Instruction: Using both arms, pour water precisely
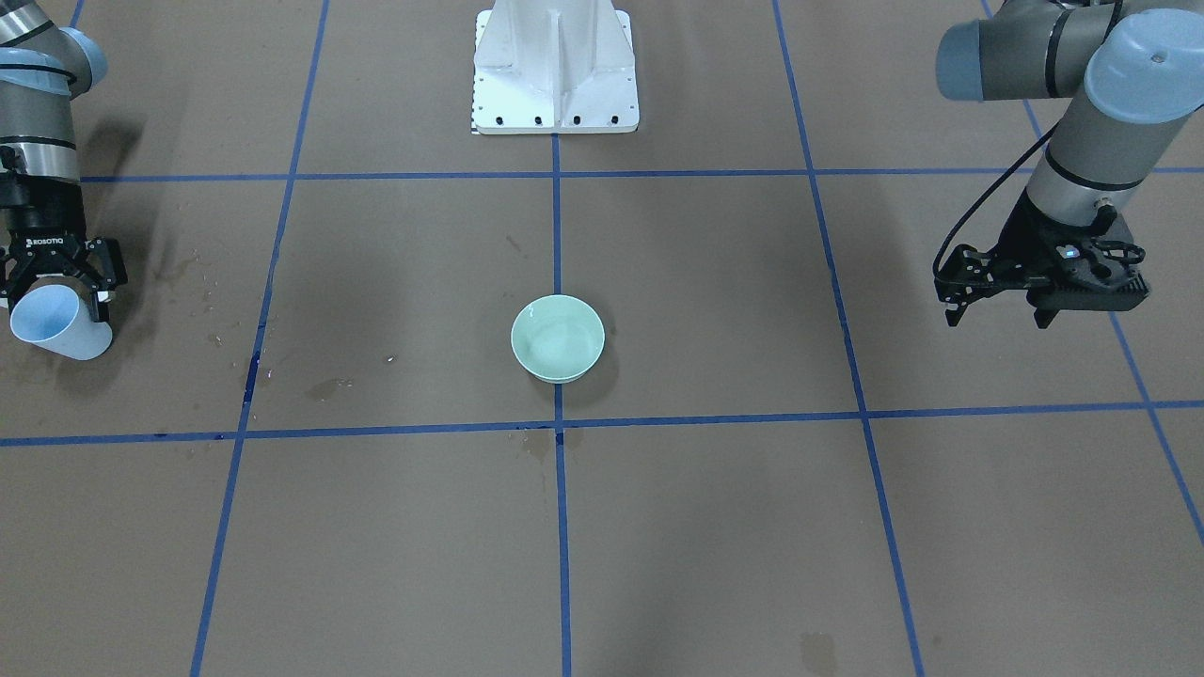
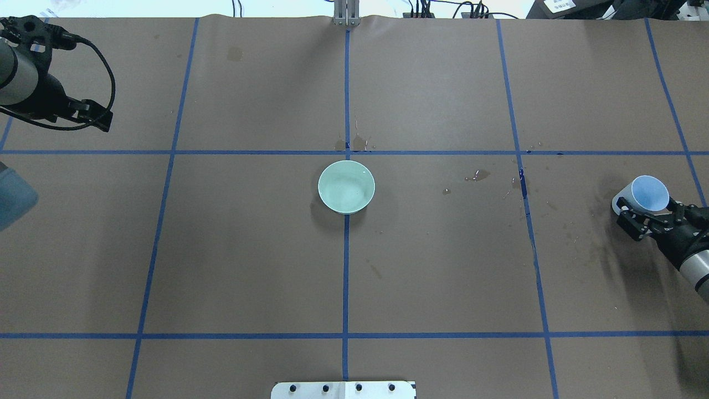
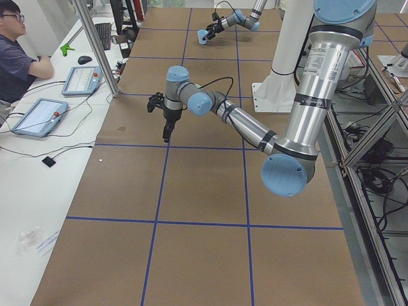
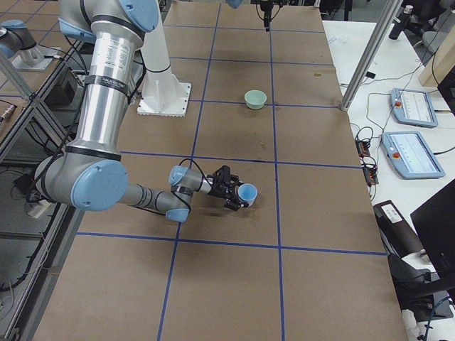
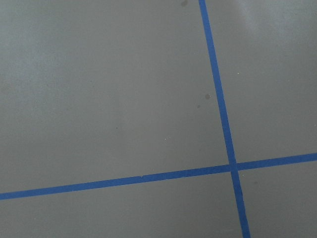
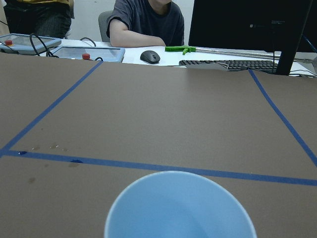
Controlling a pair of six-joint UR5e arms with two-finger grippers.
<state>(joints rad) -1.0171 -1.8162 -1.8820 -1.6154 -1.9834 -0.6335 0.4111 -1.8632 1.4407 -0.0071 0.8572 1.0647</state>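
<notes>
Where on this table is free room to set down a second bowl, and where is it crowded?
Free: the brown board between the green bowl and the left gripper, and the strip between the bowl and the white pedestal. Less good: toward the right gripper open around the blue cup, where wet stains lie, and at the tape crossing beyond the bowl.

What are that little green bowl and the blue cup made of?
The green bowl looks like glazed ceramic: glossy and smooth, with soft highlights. The blue cup looks like thin matte plastic or paper; I cannot tell which.
</notes>
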